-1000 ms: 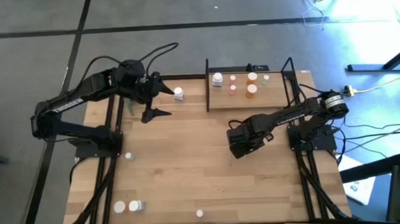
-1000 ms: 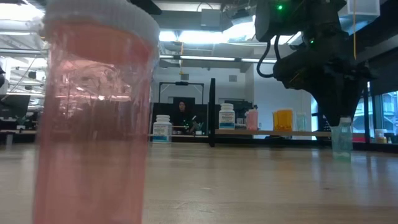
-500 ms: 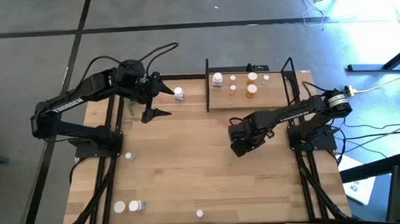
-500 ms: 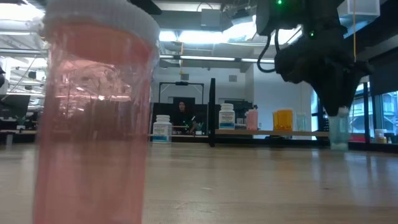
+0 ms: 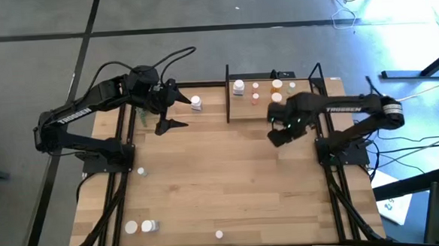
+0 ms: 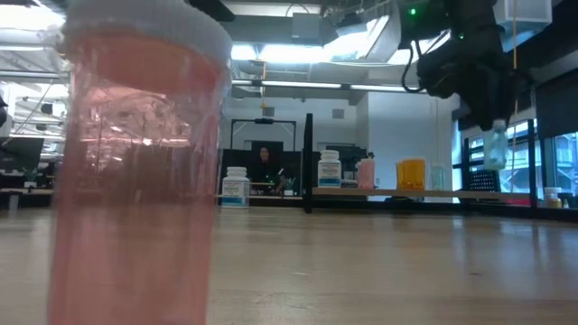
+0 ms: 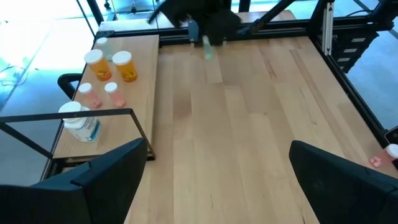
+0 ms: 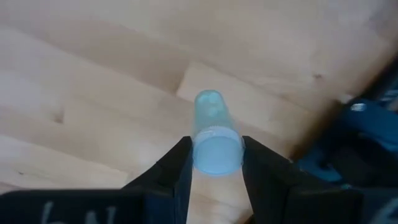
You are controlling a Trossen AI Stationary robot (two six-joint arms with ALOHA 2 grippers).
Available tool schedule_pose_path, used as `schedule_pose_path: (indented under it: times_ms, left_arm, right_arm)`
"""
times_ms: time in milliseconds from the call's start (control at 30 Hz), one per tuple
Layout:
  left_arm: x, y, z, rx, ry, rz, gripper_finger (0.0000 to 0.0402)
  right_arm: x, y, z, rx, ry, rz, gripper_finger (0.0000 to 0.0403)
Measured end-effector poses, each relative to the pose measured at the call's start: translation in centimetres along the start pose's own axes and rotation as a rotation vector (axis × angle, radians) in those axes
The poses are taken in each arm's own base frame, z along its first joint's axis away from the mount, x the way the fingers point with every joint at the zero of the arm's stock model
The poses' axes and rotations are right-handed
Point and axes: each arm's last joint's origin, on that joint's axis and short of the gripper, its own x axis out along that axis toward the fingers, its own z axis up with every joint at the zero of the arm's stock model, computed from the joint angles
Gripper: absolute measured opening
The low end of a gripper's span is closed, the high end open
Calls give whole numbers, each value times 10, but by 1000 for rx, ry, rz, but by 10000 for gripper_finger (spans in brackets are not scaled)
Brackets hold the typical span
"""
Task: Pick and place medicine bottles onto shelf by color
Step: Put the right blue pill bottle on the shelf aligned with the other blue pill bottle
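Observation:
My right gripper (image 5: 279, 133) is shut on a pale green bottle (image 8: 214, 124), held above the table just in front of the shelf (image 5: 301, 107). The bottle also shows in the low view (image 6: 495, 150). The shelf board holds a white bottle (image 5: 239, 86), two pink ones (image 5: 255, 98) and two orange ones (image 5: 277, 99). My left gripper (image 5: 169, 110) is open and empty near the table's far left, beside a white bottle (image 5: 196, 103) standing on the table. My right gripper pinches the pale green bottle at its capped top end (image 8: 201, 153) between its two fingers (image 8: 177, 167). The fingers come from above, pointing down. The bottle hangs upright below them, clear of the table.
Loose bottles stand on the table at the left (image 5: 141, 171) and near the front edge (image 5: 131, 227) (image 5: 148, 226) (image 5: 219, 234). A pink bottle (image 6: 135, 181) fills the low view's left side. Black upright posts (image 5: 227, 92) frame the shelf.
My right gripper has risen and gone toward the table's far right, toward the shelf, still shut on the pale green bottle. The bottle, low by the tabletop a second ago, now hangs upright well clear of it.

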Motion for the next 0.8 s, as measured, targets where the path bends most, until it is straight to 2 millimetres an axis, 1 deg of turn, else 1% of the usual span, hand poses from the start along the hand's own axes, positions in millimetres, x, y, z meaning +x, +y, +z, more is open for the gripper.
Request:
schedule_pose_path:
  times_ms: [100, 233, 367, 467, 567, 667, 800]
  left_arm:
    - [0, 0, 0, 8, 0, 0, 387]
    - [0, 0, 0, 8, 0, 0, 387]
    - [0, 0, 0, 8, 0, 0, 387]
    - [0, 0, 0, 7, 0, 0, 387]
    - [0, 0, 0, 6, 0, 0, 387]
    - [0, 0, 0, -1, 0, 0, 387]
    - [0, 0, 0, -1, 0, 0, 387]
  right_arm:
    - [-8, -18, 13, 31, -2, 10, 122]
    - [-16, -39, 35, 60, -46, 5, 124]
    - [-31, -60, 55, 92, -116, 9, 125]
    - [-45, -75, 68, 133, -188, -8, 126]
    - [-56, -89, 79, 183, -225, -1, 127]
    - [-58, -97, 90, 185, -225, -9, 127]
    - [-51, -102, 106, 171, -198, -28, 128]
